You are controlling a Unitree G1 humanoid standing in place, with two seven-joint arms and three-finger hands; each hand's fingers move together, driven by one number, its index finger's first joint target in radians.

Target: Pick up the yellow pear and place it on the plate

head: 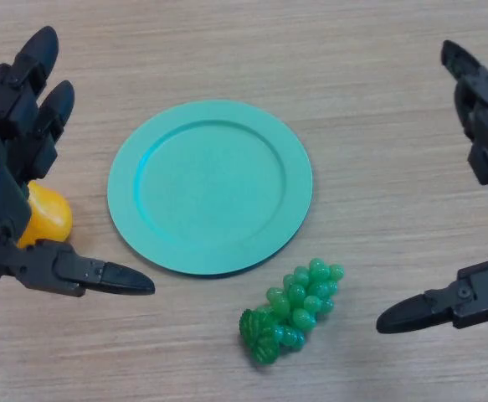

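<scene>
The left hand [17,159] is at the near-left of the table [377,109] with its fingers [47,109] spread straight and its thumb [93,275] stretched out well apart from them; the yellow pear [47,216] shows inside that gap, partly hidden behind the hand; nothing is curled round it, so the fruit appears to rest on the table rather than be held, and I cannot tell whether the palm touches it. By my reading the hand is set wide like this to cup the pear before closing.

The teal plate [210,117] lies bare just beyond the thumb tip, toward the table's middle, a short carry from the pear; a bunch of green grapes [298,310] lies near the plate's front rim, between the two thumbs, clear of that route.

The right hand [486,167] mirrors the left on the far side, fingers straight, thumb wide, touching nothing; it looks idle.
</scene>
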